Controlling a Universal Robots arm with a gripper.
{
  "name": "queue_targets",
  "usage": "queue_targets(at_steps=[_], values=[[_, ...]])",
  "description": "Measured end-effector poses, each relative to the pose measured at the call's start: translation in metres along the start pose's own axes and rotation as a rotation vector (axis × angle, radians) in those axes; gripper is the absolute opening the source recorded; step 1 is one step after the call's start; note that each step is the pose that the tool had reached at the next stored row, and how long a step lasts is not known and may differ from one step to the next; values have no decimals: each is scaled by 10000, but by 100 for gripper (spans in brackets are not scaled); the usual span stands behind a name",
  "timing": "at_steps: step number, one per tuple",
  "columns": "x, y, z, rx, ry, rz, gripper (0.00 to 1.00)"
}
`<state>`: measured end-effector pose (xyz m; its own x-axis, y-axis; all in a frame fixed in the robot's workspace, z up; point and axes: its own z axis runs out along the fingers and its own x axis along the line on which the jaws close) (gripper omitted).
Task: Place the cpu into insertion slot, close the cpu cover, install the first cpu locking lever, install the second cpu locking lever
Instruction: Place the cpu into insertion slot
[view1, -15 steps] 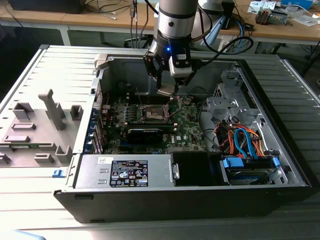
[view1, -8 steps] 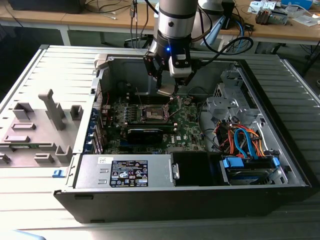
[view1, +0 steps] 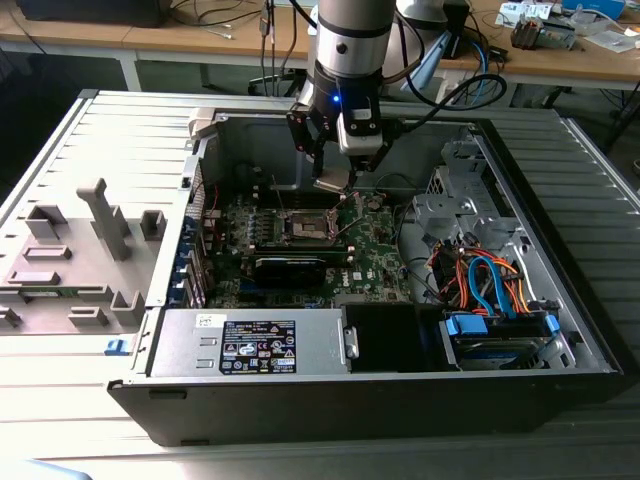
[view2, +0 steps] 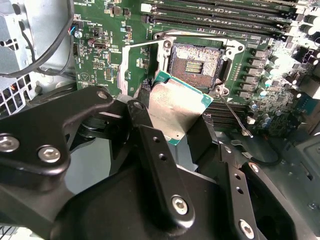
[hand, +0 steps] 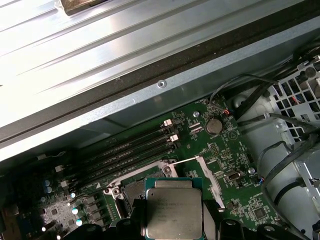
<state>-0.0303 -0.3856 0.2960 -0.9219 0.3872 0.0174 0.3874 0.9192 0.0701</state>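
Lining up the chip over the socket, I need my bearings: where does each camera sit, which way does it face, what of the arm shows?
Exterior view: off the arm, looking down into the open computer case; wrist and pincer show.
First wrist view: on the wrist, facing the board past the chip; pincer tips beside it.
Second wrist view: on the wrist, facing the socket over the pincer's black links.
Shared by both wrist views: chip, socket.
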Motion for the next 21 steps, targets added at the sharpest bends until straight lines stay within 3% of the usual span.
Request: queue_targets(at_steps=[21], values=[[0, 0, 4, -3, -10, 143, 54]])
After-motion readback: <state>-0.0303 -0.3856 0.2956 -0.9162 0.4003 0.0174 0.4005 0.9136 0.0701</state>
